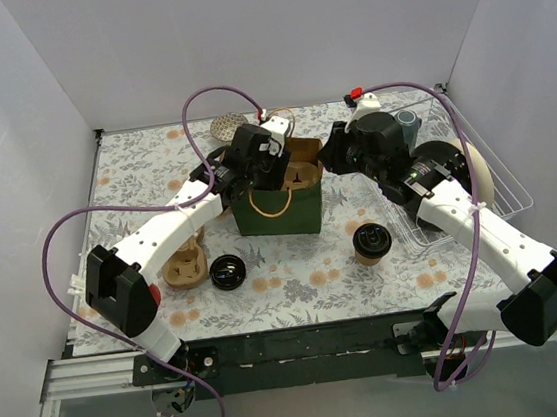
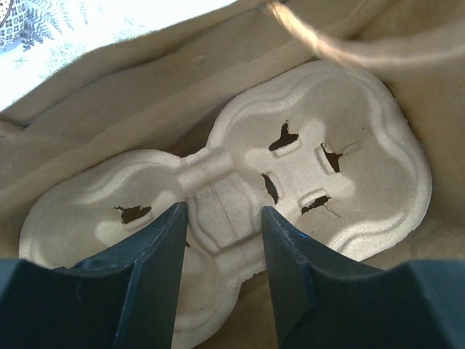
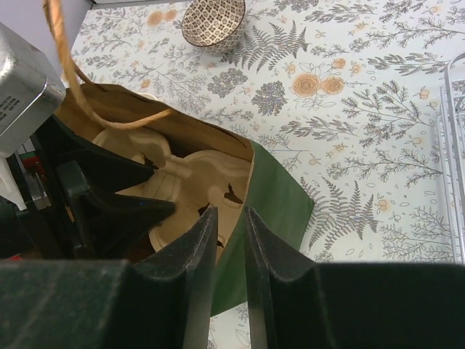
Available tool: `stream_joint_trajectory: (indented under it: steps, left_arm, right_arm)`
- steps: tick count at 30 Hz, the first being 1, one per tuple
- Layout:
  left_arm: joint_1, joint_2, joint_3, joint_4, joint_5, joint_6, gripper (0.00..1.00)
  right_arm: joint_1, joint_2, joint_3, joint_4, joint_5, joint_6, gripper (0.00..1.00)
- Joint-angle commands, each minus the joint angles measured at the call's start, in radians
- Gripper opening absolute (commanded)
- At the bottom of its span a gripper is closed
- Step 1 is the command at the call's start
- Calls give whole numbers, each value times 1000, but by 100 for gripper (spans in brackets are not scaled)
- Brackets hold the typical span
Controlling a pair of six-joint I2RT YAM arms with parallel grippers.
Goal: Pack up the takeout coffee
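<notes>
The takeout coffee [image 1: 372, 241], a small tan cup with a black lid, stands on the table to the right of the green paper bag [image 1: 279, 213], with neither gripper near it. My left gripper [image 1: 272, 169] reaches into the bag's mouth. In the left wrist view it [image 2: 221, 211] is open over the middle of a pulp cup carrier [image 2: 320, 123] lying inside the bag. My right gripper [image 3: 231, 211] straddles the bag's right wall [image 3: 276, 203]. A narrow gap shows between its fingers, which do not press the paper.
A spare black lid [image 1: 227, 272] and a second pulp carrier [image 1: 184, 264] lie left of the bag. A patterned bowl [image 1: 229, 127] sits at the back. A wire rack [image 1: 490, 169] holding a grey-blue mug [image 1: 408, 123] stands on the right. The bag's rope handle [image 2: 327, 40] hangs over the opening.
</notes>
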State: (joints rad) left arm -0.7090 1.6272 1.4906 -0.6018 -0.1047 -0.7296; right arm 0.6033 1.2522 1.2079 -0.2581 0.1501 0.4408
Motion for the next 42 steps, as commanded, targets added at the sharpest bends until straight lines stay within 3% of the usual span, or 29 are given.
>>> stream_joint_trajectory:
  steps: [1, 11, 25, 32, 42]
  left_arm:
    - [-3, -20, -23, 49, -18, -16, 7]
    - [-3, -20, -96, 122, -23, -40, 8]
    - [-3, -4, -133, 151, -10, -70, 24]
    - [-3, -43, -69, 116, -10, -83, 55]
    - [-3, -96, 29, 59, -1, -88, 79]
  right_arm:
    - [-4, 7, 39, 54, -12, -5, 26]
    - [-4, 13, 27, 60, -18, -8, 24]
    - [-4, 12, 21, 60, -3, -20, 21]
    - [-4, 12, 15, 62, -1, -27, 19]
    - [-4, 13, 27, 57, -6, -33, 15]
